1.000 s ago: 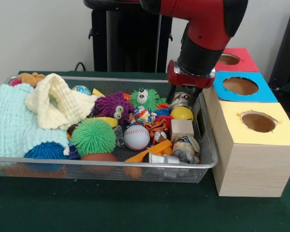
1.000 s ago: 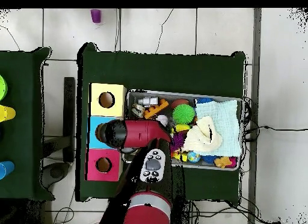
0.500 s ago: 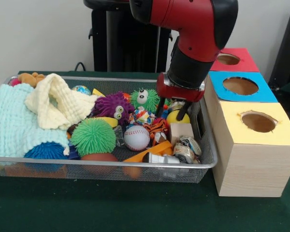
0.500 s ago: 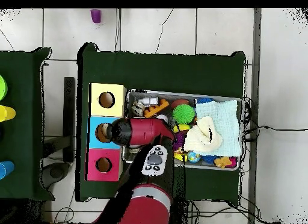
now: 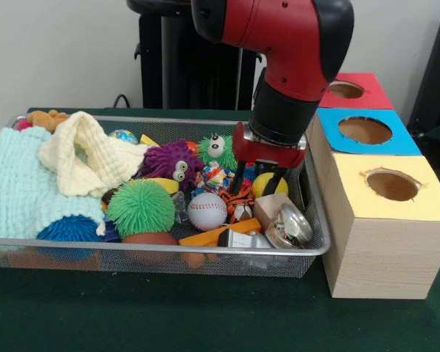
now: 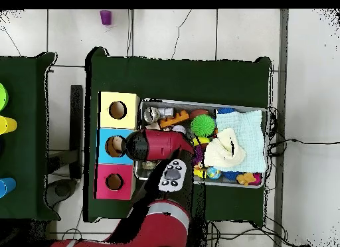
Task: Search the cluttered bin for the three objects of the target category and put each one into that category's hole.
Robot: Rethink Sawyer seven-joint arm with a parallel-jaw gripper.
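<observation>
**Gripper down among the toys at the bin's box end, fingers spread over a tiger-striped toy**

The gripper hung low inside the wire mesh bin, at the end next to the row of boxes. Its two dark fingers stood apart, open, and nothing was clamped between them as far as the front view showed. A yellow ball sat behind the right finger, partly hidden by it; whether the tips touched it could not be told.

The target category was not spelled out, so the pick was a judgement: the tiger-striped toy directly beneath looked the likeliest object, needing only a short straight descent and a close. A baseball lay just beside it toward the camera, a tilted metal can and a wooden block closer to the front rim, and a purple fuzzy creature and a green spiky ball further along toward the blankets.

The yellow-topped box, blue-topped box and red-topped box stood just outside the bin, each with an open hole. In the overhead view the arm covered that end of the bin, hiding the gripper.
</observation>
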